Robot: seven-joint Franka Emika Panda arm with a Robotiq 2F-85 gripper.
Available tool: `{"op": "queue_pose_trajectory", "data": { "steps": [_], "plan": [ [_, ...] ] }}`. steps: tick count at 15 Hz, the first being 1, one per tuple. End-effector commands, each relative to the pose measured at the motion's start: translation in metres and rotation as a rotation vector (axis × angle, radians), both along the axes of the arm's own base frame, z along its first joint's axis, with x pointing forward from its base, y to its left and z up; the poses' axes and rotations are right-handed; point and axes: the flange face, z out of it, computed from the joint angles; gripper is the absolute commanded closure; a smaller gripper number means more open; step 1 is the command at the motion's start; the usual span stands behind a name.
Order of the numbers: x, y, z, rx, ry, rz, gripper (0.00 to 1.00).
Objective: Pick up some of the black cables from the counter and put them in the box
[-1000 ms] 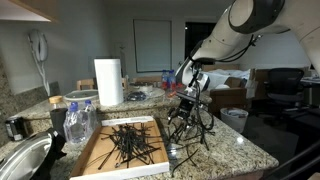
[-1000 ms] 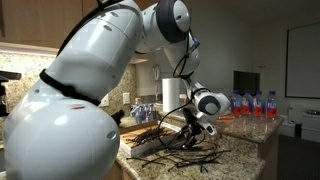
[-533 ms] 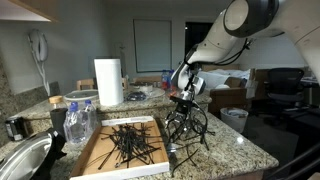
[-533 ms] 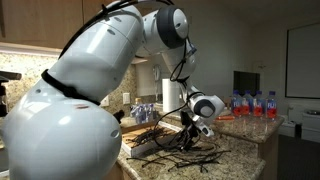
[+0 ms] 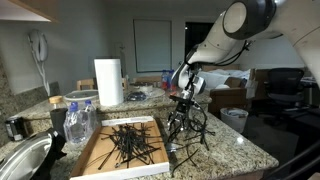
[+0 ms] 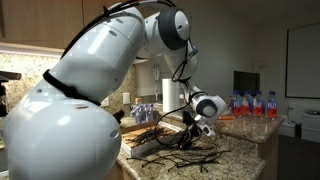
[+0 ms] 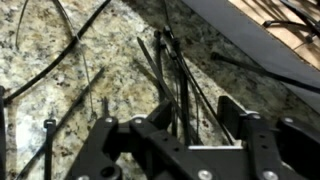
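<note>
Here, in an exterior view, the gripper [image 5: 186, 104] hangs low over a spiky heap of black cables [image 5: 190, 128] on the counter [image 5: 236, 150], just right of the box [image 5: 93, 157], which holds more such cables. Bare granite stretches right to the rounded edge. In an exterior view the black cables [image 6: 196, 152] sprawl beneath the gripper [image 6: 197, 126], with open counter [image 6: 245, 150] beyond. In the wrist view the jaws stand partly apart astride several cables [image 7: 170, 70], not pinching them, and the box wall [image 7: 262, 42] runs far right.
</note>
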Motion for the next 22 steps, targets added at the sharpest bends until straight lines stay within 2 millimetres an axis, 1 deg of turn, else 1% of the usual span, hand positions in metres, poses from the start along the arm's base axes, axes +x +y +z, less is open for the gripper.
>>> {"op": "queue_pose_trajectory", "data": {
  "steps": [1,4,5,7,8,10,12,14,16,18,20,22],
  "plan": [
    [-0.005,-0.007,-0.005,-0.011,0.056,-0.021,0.77],
    [-0.005,-0.008,-0.004,-0.007,0.066,-0.027,0.95],
    [-0.005,-0.009,-0.004,-0.006,0.068,-0.029,0.99],
    [-0.007,-0.01,-0.003,0.0,0.074,-0.027,1.0],
    [-0.007,-0.011,-0.003,0.001,0.076,-0.028,0.98],
    [-0.009,-0.011,-0.002,0.004,0.077,-0.028,0.98],
    [-0.011,-0.012,0.006,0.004,0.065,-0.027,0.98],
    [-0.015,-0.013,0.024,0.0,0.033,-0.025,0.98],
    [-0.021,-0.015,0.049,-0.004,-0.004,-0.021,0.98],
    [-0.028,-0.013,0.082,-0.023,-0.046,-0.012,0.98],
    [-0.035,-0.007,0.117,-0.043,-0.09,0.013,0.98],
    [-0.038,0.01,0.152,-0.067,-0.134,0.067,0.98]
  ]
}}
